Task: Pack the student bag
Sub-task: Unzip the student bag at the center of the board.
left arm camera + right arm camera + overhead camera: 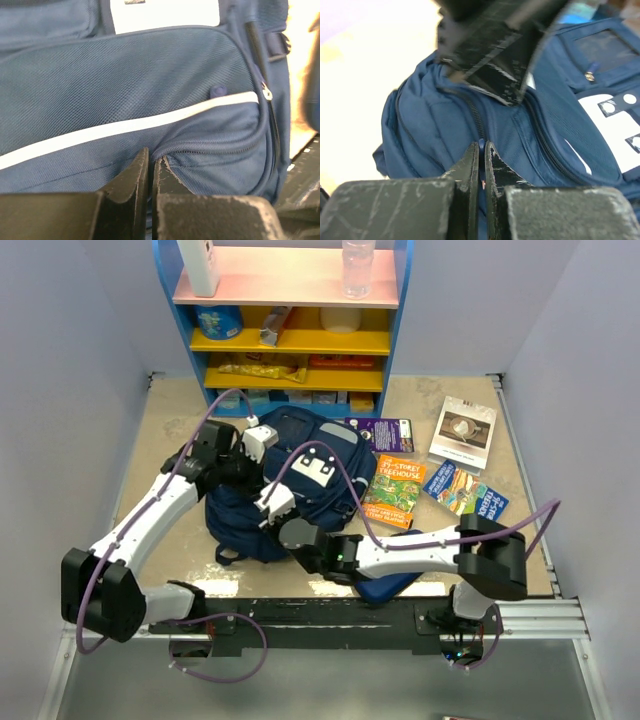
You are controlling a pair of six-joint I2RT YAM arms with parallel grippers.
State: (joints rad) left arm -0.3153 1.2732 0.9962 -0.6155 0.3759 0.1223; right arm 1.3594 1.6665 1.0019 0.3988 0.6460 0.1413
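Observation:
The navy student bag (325, 440) lies in the middle of the table, with its white label patch (315, 470) facing up. My left gripper (252, 468) is shut and pinches a fold of the bag's fabric (170, 155) at the front pocket's zipper seam, just below the light stripe (150, 122). In its own view the left gripper (151, 159) has its jaws together. My right gripper (265, 492) is shut on a small blue zipper pull (481, 143) at the end of a zipper on the bag's top. The right gripper (481, 146) sits just in front of the left gripper (495, 55).
Books lie to the right of the bag: a purple one (385, 433), a Treehouse book (393, 490), a blue one (465, 492) and a white one (463, 430). A blue shelf unit (290, 320) stands behind. A dark blue case (385, 585) lies under the right arm.

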